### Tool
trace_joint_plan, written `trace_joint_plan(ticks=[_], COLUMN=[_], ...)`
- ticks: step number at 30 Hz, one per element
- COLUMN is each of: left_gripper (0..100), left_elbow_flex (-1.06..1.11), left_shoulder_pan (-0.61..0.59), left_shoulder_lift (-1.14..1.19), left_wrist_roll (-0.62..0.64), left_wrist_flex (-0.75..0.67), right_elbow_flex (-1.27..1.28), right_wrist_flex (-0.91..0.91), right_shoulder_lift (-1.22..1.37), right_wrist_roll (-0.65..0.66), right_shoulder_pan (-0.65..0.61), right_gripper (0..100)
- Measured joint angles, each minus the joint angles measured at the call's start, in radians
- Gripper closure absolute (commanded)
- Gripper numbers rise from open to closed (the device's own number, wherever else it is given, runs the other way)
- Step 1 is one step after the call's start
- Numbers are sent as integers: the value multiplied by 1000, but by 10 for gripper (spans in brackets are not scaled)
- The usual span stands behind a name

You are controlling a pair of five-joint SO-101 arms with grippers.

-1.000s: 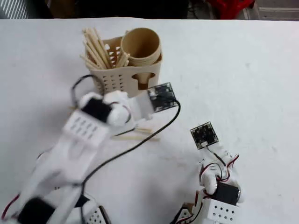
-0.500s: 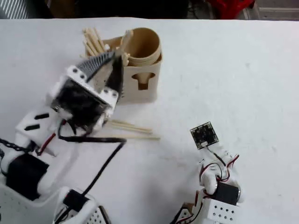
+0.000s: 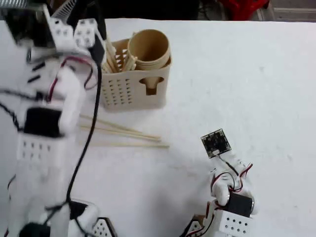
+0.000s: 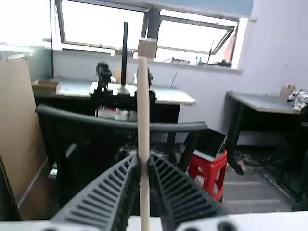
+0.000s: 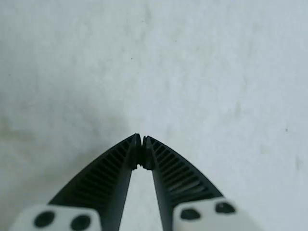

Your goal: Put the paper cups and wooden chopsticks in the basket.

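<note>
While the left hand (image 4: 143, 166) pinches one chopstick (image 4: 143, 106), aim it tip-first into the basket (image 3: 129, 91), clear of the paper cups (image 3: 149, 47), before releasing.

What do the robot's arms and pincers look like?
Both arms are white blocky plastic with black motors. The left arm carries a black cable; the right arm has red wires. The left pincer and right pincer are black ribbed triangles.

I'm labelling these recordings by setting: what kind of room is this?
Probably an office or lab workroom: beyond the white table, the left wrist view shows dark-legged work desks under a row of wide windows, plus a red plastic stool on the floor.
</note>
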Motion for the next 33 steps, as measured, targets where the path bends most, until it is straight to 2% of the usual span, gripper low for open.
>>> trace_joint_plan(ticks=[6, 12, 17, 33], left_gripper=[972, 970, 916, 917], left_elbow_flex=[-144, -149, -149, -150], left_shoulder_pan=[-21, -21, -21, -40], left_shoulder_lift=[173, 186, 186, 186], left_wrist_roll=[54, 55, 55, 55], left_wrist_flex=[155, 161, 170, 227], right_elbow_flex=[0, 0, 0, 0], right_wrist_flex=[0, 0, 0, 0], right_shoulder_lift=[0, 0, 0, 0], right_wrist_roll=[0, 0, 0, 0], right_shoulder_pan=[0, 0, 0, 0], right_gripper=[981, 981, 981, 981])
